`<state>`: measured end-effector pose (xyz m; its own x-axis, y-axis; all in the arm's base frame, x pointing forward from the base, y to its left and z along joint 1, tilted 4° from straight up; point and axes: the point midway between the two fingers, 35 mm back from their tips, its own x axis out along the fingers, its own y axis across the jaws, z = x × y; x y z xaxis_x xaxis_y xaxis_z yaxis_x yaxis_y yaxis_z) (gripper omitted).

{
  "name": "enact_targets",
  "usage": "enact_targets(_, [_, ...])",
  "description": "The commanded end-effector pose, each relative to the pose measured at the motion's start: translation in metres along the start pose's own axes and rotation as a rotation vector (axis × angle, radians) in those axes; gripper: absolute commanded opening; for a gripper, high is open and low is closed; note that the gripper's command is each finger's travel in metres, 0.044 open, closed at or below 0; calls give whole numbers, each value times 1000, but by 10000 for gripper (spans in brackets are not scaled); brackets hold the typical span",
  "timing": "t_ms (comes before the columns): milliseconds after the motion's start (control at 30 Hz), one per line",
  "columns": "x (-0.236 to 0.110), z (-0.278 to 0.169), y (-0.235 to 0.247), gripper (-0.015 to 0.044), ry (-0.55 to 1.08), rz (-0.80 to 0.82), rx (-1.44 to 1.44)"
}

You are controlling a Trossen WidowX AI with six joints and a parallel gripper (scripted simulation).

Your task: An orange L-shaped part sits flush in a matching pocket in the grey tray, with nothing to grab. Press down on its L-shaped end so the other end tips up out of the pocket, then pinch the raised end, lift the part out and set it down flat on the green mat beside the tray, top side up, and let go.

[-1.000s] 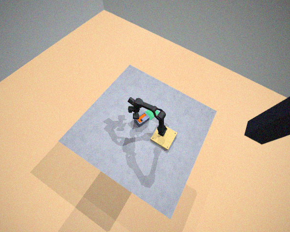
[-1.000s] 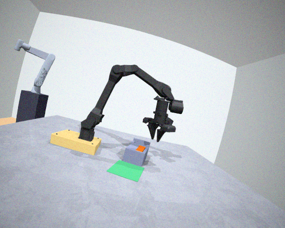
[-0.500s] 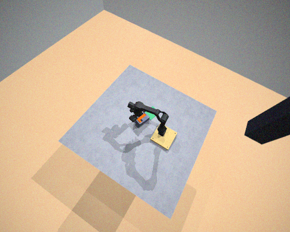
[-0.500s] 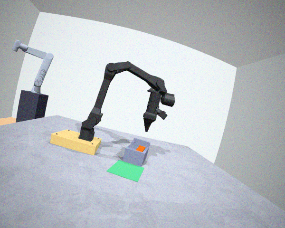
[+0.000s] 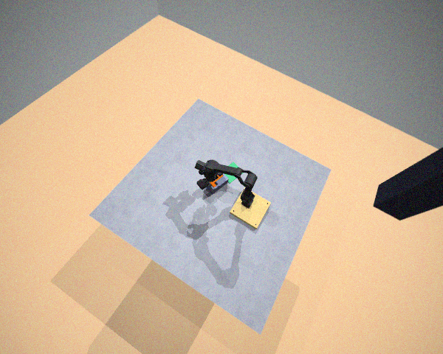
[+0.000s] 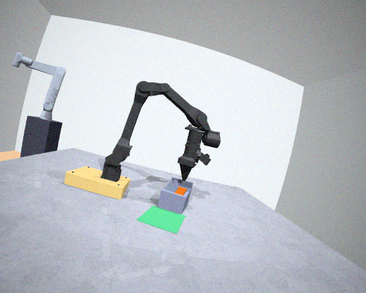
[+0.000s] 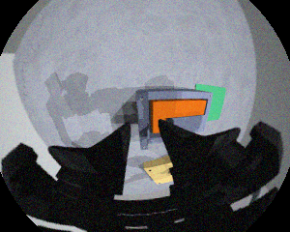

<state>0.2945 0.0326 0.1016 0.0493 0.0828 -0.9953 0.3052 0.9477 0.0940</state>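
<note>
Hovering pincer (image 6: 183, 178) over grey tray (image 6: 172, 203), green mat (image 6: 161, 219) beside

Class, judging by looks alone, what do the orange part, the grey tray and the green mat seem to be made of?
Orange part: smooth, matte, uniform colour, possibly plastic. Grey tray: open-topped box, flat matte faces, plastic or painted metal; unclear. Green mat: thin flat sheet, no sheen, perhaps rubber or foam.
</note>
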Motion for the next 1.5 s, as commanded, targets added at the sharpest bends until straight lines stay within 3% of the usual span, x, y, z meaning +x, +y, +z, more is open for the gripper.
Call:
enact_targets(0, [22, -4, -2, 180, 13, -8, 6])
enact_targets(900, [57, -4, -2, 180, 13, -8, 6])
enact_targets(1467, [58, -4, -2, 180, 13, -8, 6])
